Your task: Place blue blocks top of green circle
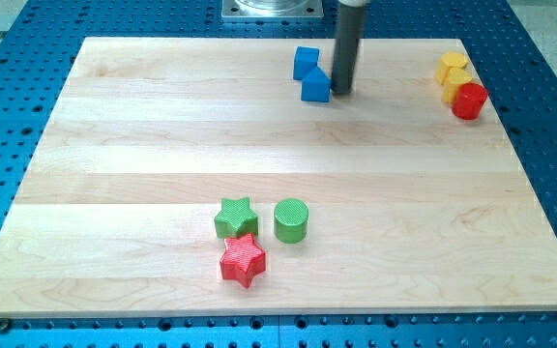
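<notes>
Two blue blocks sit near the view's top centre: a blue block (305,62) and, just below and to its right, a second blue block (315,86), touching each other. My tip (341,92) rests on the board right beside the lower blue block, on its right side. The green circle (291,219) stands in the lower middle of the board, far below the blue blocks.
A green star (235,217) lies just left of the green circle, with a red star (243,259) below it. At the view's top right are two yellow blocks (454,72) and a red circle (469,101). The wooden board (114,145) lies on a blue perforated table.
</notes>
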Motion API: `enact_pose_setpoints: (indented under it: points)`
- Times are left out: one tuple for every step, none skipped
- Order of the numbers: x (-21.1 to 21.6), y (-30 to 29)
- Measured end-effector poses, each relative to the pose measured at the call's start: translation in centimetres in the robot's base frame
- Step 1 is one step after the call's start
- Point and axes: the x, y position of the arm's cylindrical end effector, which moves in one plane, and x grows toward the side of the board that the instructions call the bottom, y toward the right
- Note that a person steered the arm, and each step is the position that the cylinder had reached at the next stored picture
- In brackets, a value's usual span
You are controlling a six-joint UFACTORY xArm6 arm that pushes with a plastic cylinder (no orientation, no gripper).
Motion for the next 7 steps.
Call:
enact_pose_setpoints:
  points:
    - [0.4, -2.1]
    - [-2.9, -2.5]
    - [-4.8, -2.4]
    - [-6.0, -7.3]
    - [-5.5, -7.0]
    - [-2.3, -0.6]
    - [1.5, -4.7]
